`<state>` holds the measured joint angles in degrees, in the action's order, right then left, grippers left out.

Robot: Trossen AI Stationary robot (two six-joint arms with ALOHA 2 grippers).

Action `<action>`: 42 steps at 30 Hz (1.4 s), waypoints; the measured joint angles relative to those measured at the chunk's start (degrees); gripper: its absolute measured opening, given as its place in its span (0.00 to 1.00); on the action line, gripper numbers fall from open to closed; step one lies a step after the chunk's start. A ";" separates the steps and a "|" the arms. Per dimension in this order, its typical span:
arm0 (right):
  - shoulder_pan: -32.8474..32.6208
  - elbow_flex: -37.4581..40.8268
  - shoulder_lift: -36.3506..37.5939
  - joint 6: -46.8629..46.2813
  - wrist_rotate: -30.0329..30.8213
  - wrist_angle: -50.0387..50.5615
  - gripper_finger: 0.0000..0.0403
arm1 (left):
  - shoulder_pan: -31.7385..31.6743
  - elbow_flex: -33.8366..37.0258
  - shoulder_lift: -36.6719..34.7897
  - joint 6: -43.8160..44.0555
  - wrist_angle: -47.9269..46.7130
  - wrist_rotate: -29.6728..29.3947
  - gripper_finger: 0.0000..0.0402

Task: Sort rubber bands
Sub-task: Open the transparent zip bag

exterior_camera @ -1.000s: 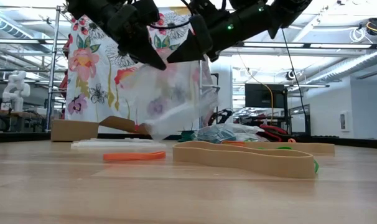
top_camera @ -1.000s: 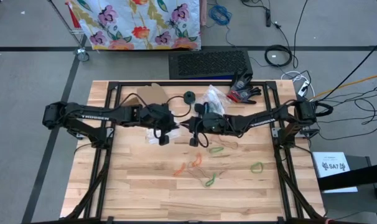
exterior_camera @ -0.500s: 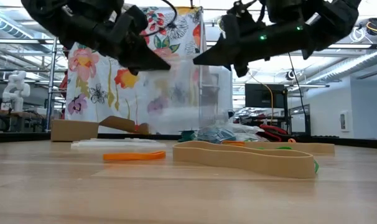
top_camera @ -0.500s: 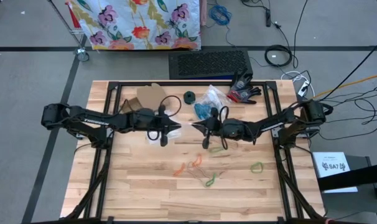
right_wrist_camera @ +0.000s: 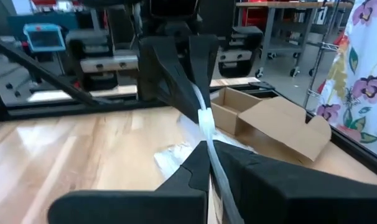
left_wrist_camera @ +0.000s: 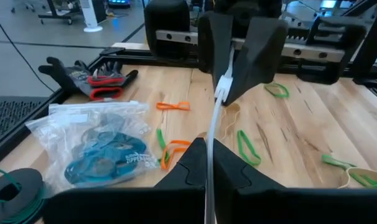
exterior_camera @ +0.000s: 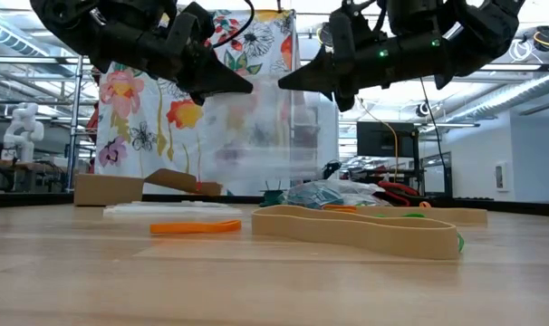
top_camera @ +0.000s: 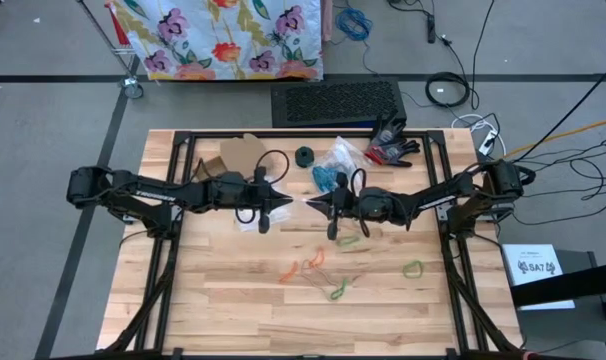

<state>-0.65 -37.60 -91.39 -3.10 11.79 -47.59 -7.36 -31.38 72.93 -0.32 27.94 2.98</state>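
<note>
1. The rubber bands (top_camera: 328,268) lie loose on the wooden table (top_camera: 213,300), scattered in the middle and toward its right side, below the two grippers in the high view.
2. In the low view a tan band (exterior_camera: 356,231) lies nearest the camera as a flattened loop with its long axis running across the picture; an orange band (exterior_camera: 195,227) lies beside it, stretched the same way.
3. In the high view a green band (top_camera: 413,268) lies apart to the right of the main scatter, and an orange one (top_camera: 289,270) at its left edge.
4. Both grippers hold a clear plastic bag (exterior_camera: 256,136) up above the table, stretched between them.
5. The left gripper (top_camera: 281,203) has its fingers pressed together on one edge of the bag.
6. The right gripper (top_camera: 313,204) is pinched on the opposite edge, its tips pointing at the left gripper's, close to them.
7. A second clear bag (left_wrist_camera: 98,149) lies on the table near the far edge with blue rubber bands inside it.
8. Beside that bag lie a black-and-red glove (left_wrist_camera: 89,78) and a dark spool (left_wrist_camera: 14,190).
9. An open cardboard box (right_wrist_camera: 269,124) sits at the far left of the table.
</note>
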 joint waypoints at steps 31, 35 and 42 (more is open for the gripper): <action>1.71 -0.02 0.26 1.87 -0.16 3.21 0.07 | -1.79 -0.81 0.02 1.42 -5.09 1.31 0.00; 1.71 -0.02 0.26 1.83 -0.23 2.69 0.08 | -1.79 -0.81 0.02 1.42 -5.69 1.31 0.00; 1.69 -0.02 0.26 1.82 -0.29 2.56 0.08 | -1.79 -0.81 0.04 1.49 -8.10 0.83 0.00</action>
<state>1.04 -37.63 -91.13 -1.28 11.50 -45.03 -9.15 -32.18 72.97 1.17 19.85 3.81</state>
